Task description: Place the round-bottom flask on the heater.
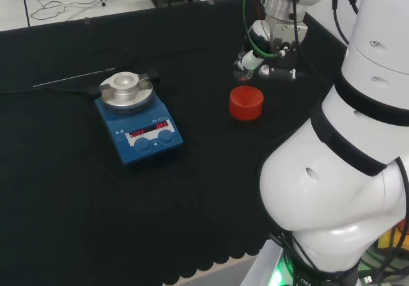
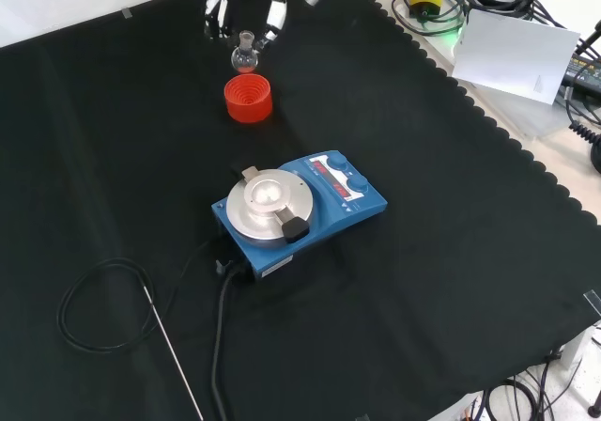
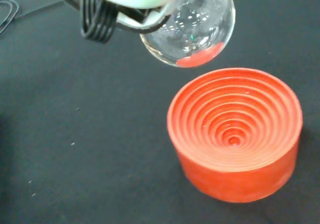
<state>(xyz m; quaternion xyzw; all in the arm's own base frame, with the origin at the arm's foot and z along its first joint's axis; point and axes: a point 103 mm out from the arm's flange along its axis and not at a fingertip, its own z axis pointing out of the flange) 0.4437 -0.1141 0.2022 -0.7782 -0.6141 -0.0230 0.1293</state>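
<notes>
A small clear round-bottom flask (image 2: 245,57) hangs in the air just above the red ribbed stand (image 2: 248,99), lifted off it. The hand (image 2: 246,2) has its fingers curled round the flask's neck. In the wrist view the flask's bulb (image 3: 192,31) floats clear of the stand (image 3: 235,134), whose ribbed hollow holds nothing. In the head view the hand (image 1: 265,62) holds the flask (image 1: 243,73) just beyond the stand (image 1: 246,103). The blue heater (image 2: 300,205), with a round metal top plate (image 2: 268,203), stands nearer the camera in the front view.
A black cable (image 2: 103,299) loops from the heater across the cloth, with a thin metal rod (image 2: 174,355) beside it. The cloth's scalloped edge (image 2: 488,130) runs along the right of the front view. The arm's white links (image 1: 345,171) stand at the right of the head view.
</notes>
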